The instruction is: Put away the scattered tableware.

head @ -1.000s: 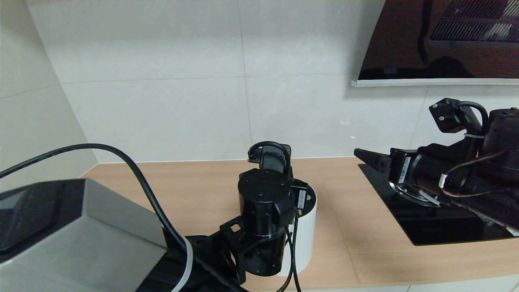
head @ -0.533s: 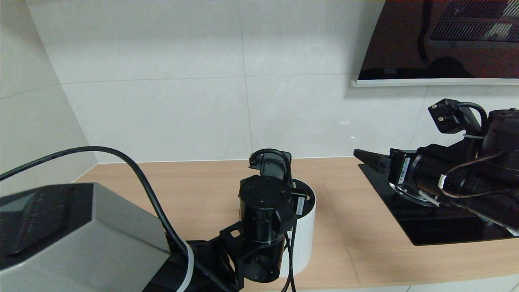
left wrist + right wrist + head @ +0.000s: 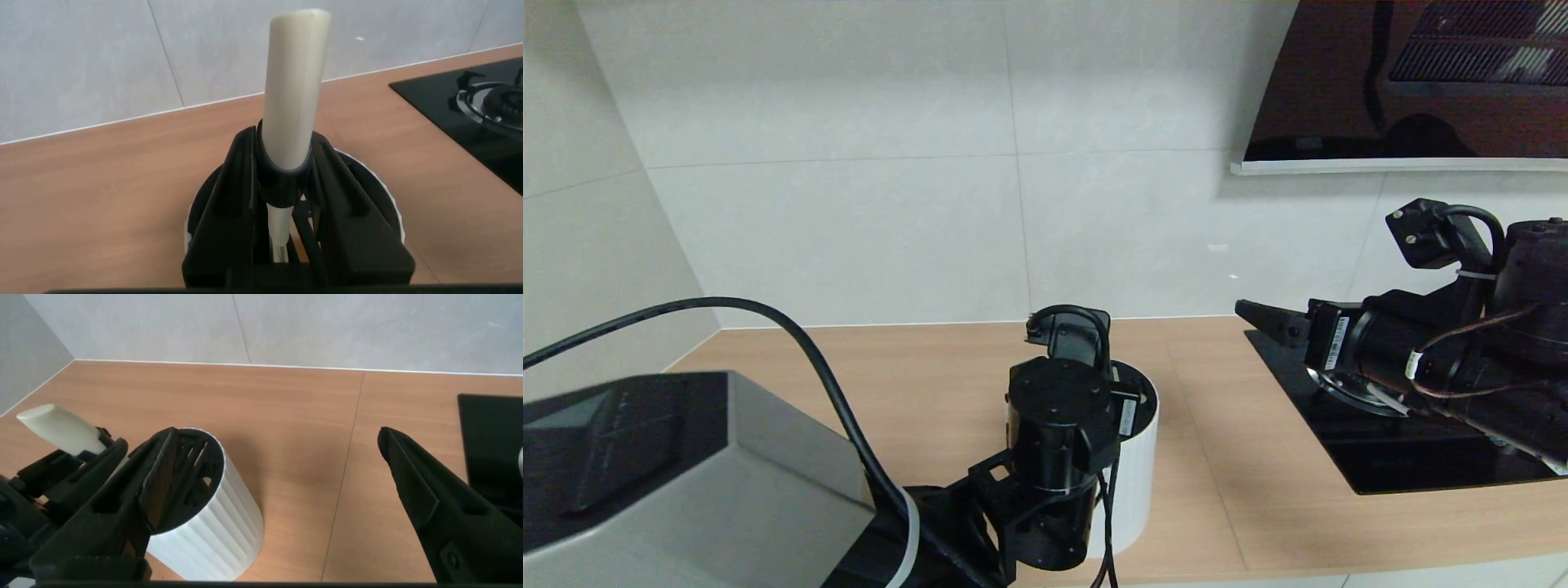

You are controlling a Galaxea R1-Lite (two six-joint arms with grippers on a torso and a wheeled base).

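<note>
Utensil (image 3: 296, 82) with a cream handle stands upright in my left hand (image 3: 284, 155), straight above the holder (image 3: 386, 214). My left hand is clamped tight on the lower part of the handle, where a dark collar rings it. The rounded end of the handle sticks up free above my fingers (image 3: 233, 196). Below the grip a thin pale shaft runs down into the mouth of the holder. How deep it reaches, and which slot it sits in, I cannot tell, since my own hand covers most of the opening.

The holder is a white ribbed cylinder with a dark slotted insert in its top. It stands upright on the table (image 3: 890, 367), a pale wood top that meets a white tiled wall (image 3: 849, 204) behind the holder. My left wrist sits right over the holder and hides much of its rim from the head view.

My right hand (image 3: 278, 441) hangs to the right of the holder, well apart from it, over the edge of the hob (image 3: 1388, 465) nearest the holder. Its two fingers are spread wide with nothing between them, and they point toward the holder. The hob is a black glass panel set into the table to the right of the holder, with a burner (image 3: 1347, 396) on it. A dark hood (image 3: 1405, 82) hangs on the wall above the hob, up and to the right of the holder.
</note>
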